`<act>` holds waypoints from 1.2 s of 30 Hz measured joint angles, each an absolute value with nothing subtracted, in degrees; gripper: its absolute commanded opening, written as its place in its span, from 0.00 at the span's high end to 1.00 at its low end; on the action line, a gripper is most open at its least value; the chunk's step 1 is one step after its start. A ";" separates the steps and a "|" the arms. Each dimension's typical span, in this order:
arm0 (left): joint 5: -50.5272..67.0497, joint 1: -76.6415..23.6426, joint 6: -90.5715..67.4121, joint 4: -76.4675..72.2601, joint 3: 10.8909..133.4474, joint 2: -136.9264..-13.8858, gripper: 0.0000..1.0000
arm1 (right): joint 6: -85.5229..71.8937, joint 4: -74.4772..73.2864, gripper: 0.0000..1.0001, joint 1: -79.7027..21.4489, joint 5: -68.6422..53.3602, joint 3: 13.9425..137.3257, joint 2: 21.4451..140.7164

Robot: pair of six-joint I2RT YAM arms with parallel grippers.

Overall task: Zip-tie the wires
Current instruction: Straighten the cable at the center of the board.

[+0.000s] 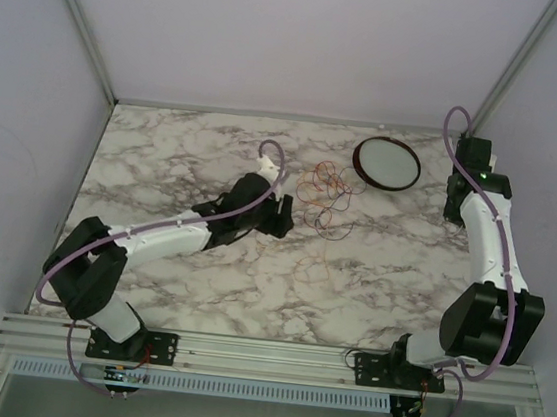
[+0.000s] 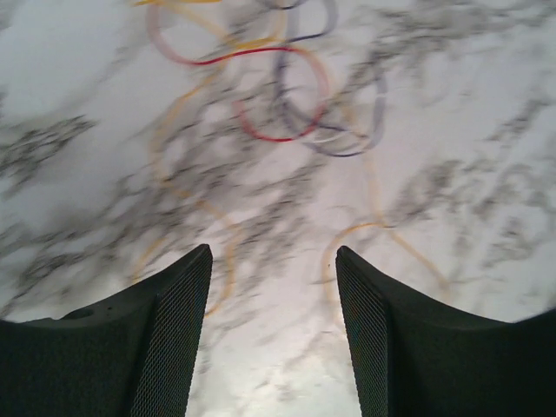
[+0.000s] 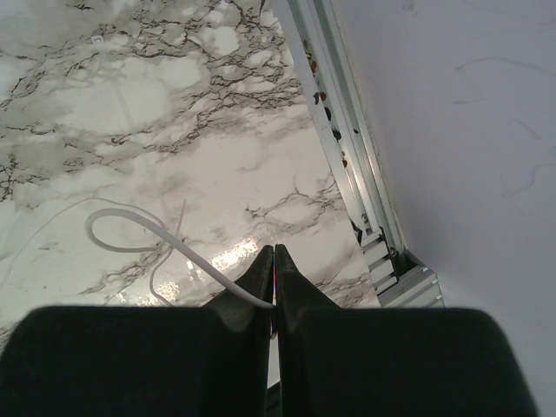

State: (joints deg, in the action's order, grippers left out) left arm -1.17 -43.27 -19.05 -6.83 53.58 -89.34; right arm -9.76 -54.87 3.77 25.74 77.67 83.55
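Note:
The wires lie as a loose tangle of thin red, orange, yellow and dark loops on the marble table, just right of my left gripper. In the left wrist view the wires lie ahead of the open, empty left gripper, and an orange loop runs under its fingertips. My right gripper is at the far right of the table. In the right wrist view it is shut on the end of a white zip tie, which curls out to the left above the table.
A dark-rimmed round white dish lies at the back, right of the wires. An aluminium frame rail and a pale wall stand close to the right gripper. Walls enclose the table on three sides.

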 measured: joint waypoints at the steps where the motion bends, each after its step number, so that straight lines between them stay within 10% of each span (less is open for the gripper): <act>1: -0.71 -44.36 -19.42 -7.46 54.19 -89.23 0.39 | -9.67 -54.87 1.00 3.77 25.67 77.65 83.37; 22: 3.55 -53.58 -22.44 -9.58 67.31 -110.04 0.50 | -9.58 -54.41 1.00 3.77 24.45 77.30 82.37; 36: 3.99 -53.65 -22.35 -8.82 71.18 -114.87 0.99 | -9.54 -54.19 1.00 3.77 24.38 77.28 82.37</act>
